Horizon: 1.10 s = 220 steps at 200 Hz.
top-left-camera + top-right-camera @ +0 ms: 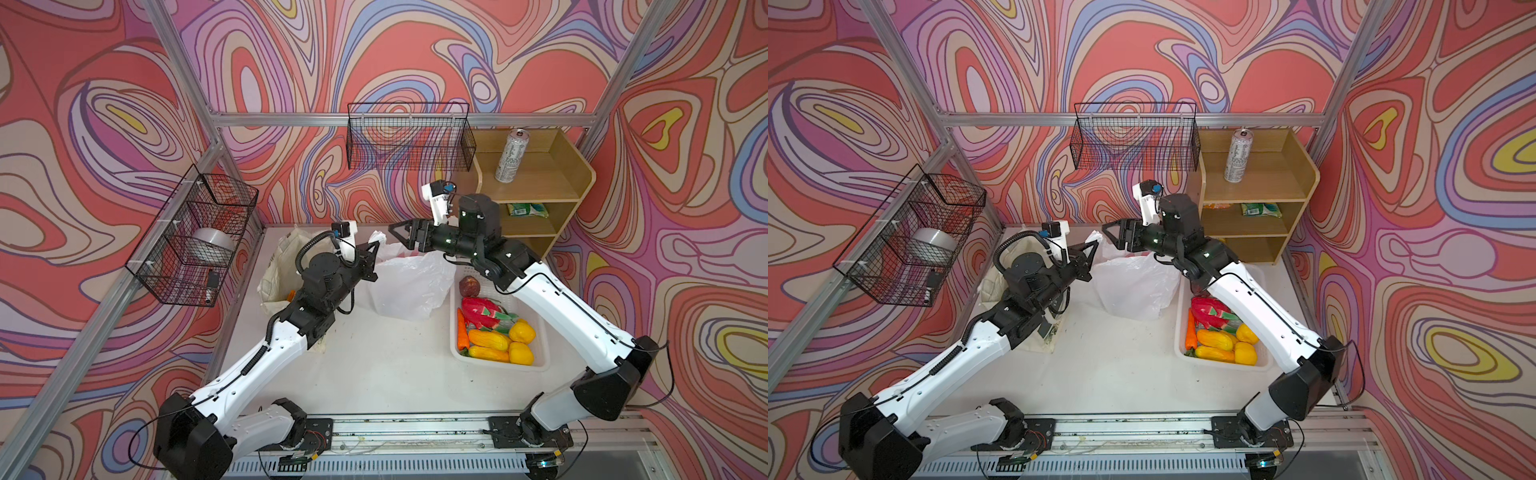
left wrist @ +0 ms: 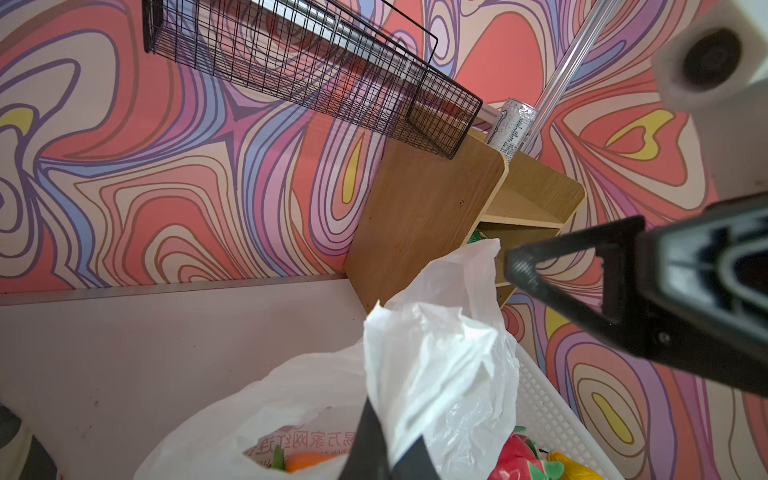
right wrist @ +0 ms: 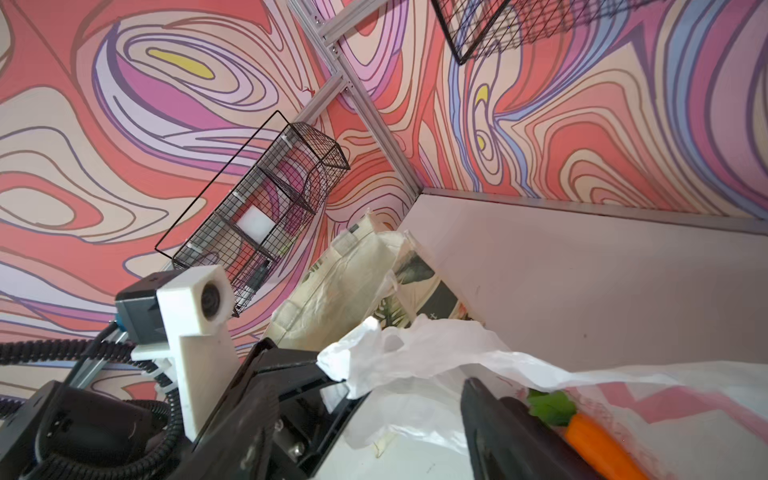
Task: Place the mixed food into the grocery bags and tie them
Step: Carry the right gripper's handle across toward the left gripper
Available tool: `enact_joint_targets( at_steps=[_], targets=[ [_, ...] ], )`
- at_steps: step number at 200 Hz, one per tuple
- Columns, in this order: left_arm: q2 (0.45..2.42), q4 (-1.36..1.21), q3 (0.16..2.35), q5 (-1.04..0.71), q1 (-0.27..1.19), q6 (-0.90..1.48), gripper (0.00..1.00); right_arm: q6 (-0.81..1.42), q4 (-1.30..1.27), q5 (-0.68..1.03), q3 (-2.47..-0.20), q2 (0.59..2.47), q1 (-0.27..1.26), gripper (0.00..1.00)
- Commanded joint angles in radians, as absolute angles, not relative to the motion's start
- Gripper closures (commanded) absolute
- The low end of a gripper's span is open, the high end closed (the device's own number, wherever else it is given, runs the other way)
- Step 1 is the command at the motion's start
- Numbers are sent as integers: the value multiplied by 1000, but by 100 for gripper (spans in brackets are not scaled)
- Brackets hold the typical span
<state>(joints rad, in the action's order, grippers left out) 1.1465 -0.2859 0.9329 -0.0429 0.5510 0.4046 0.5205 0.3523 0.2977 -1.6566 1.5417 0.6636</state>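
Top views: white plastic bag (image 1: 409, 282) is recorded slumped at mid-table, between canvas tote (image 1: 273, 274) and white basket (image 1: 542, 336), with an orange carrot (image 3: 598, 444) visible inside it in the wrist views. Its raised upper edge is pinched by the left gripper (image 1: 376, 247), jaws pressed together on the film; the right gripper (image 1: 397, 236) is poised just beside that edge, jaws spread, nothing held. The slack opposite rim is judged to lie below the right gripper, toward the basket, so the right arm is counted nearer.
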Motion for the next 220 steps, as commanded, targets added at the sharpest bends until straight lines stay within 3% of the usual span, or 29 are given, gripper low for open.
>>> enact_joint_targets(
  at_steps=[1,100,126,155,167,190,220],
  targets=[
    [1156,-327,923,-58,559,408,100,580,269,176,-1627,1546,696,28],
    [1168,-330,927,-67,560,399,100,604,230,161,-1647,1625,757,39],
    [1171,-328,933,-77,560,397,100,598,229,145,-1648,1629,757,57],
    [1165,-311,935,-102,560,381,100,557,257,108,-1677,1634,756,89],
    [1147,-266,942,-121,560,347,82,505,289,85,-1713,1639,753,100],
    [1066,-127,948,-148,560,273,47,367,377,79,-1802,1657,731,100],
    [920,52,945,-183,558,152,21,223,438,329,-1842,1657,629,100]
  ],
)
